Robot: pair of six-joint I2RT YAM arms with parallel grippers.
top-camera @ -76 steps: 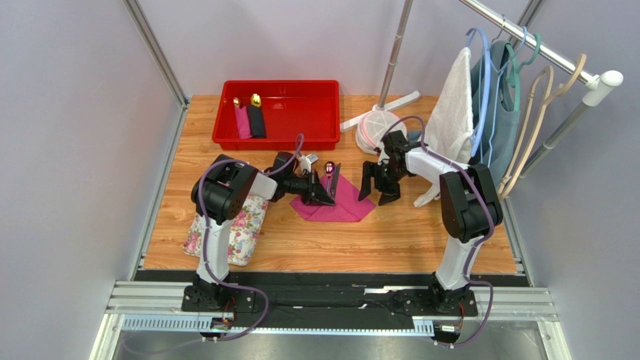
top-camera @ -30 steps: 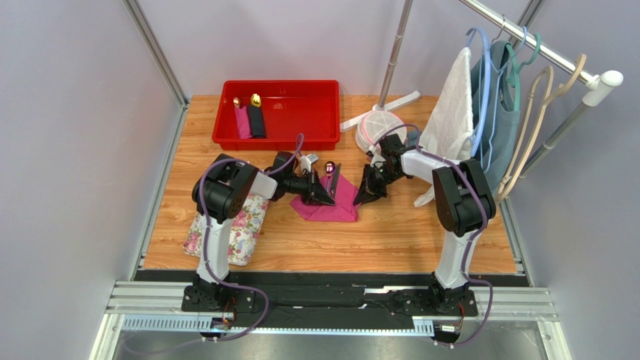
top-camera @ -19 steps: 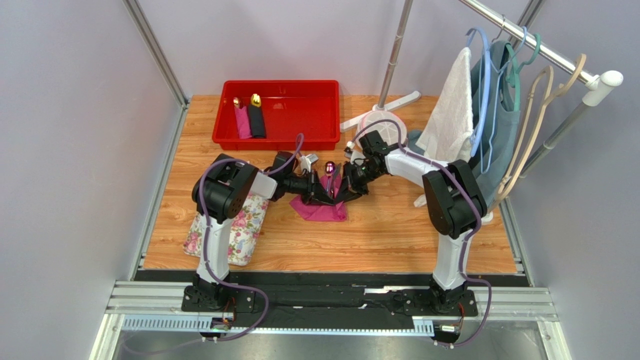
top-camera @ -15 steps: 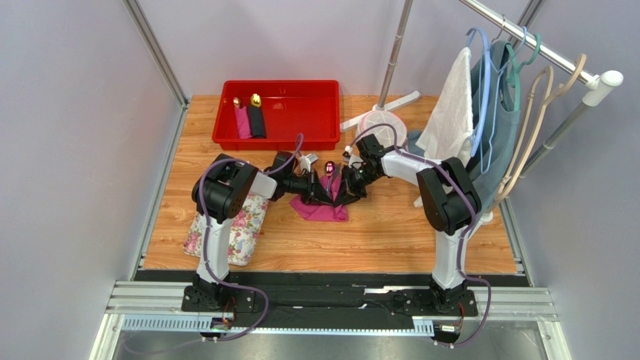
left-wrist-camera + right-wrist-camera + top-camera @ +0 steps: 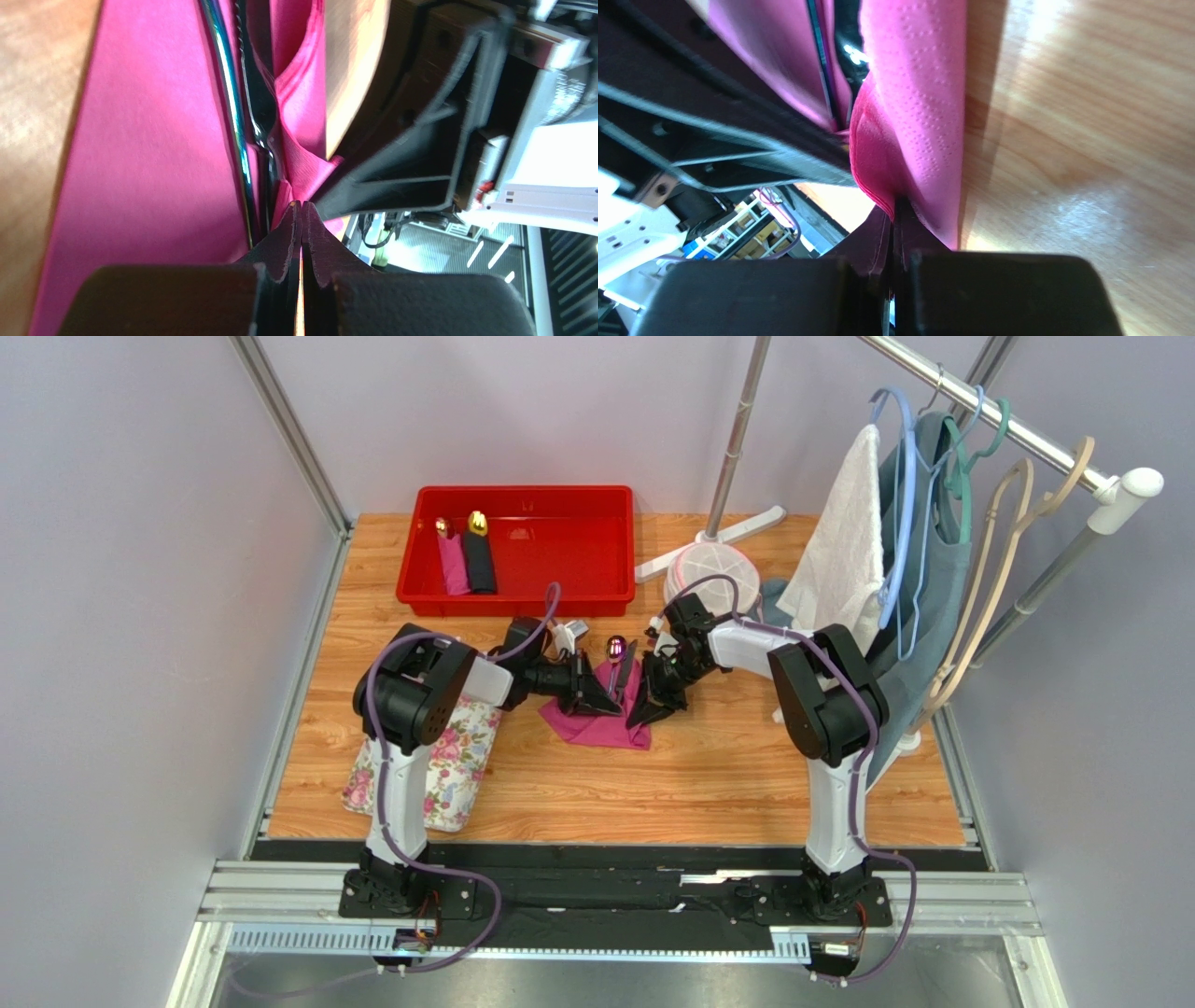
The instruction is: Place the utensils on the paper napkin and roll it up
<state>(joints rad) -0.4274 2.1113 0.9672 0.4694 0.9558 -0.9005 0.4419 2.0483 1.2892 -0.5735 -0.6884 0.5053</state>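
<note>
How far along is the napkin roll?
Done: the utensils lie on the paper napkin. In hand: the right pincer is shut on a napkin edge, lifted beside them; the left pincer is shut beside the utensils. Left: the rolling itself, only one flap is up.

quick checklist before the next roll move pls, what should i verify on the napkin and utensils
1. Utensils lying on the paper napkin: ok.
2. Right gripper shut on the paper napkin's raised fold: ok.
3. Fold carried over the utensils: not ok, it stands beside them.
4. Left gripper pinching paper or utensils: cannot tell; it is shut at the utensils' end.
5. Room between the two grippers: not ok, they sit very close, so move slowly.
</note>
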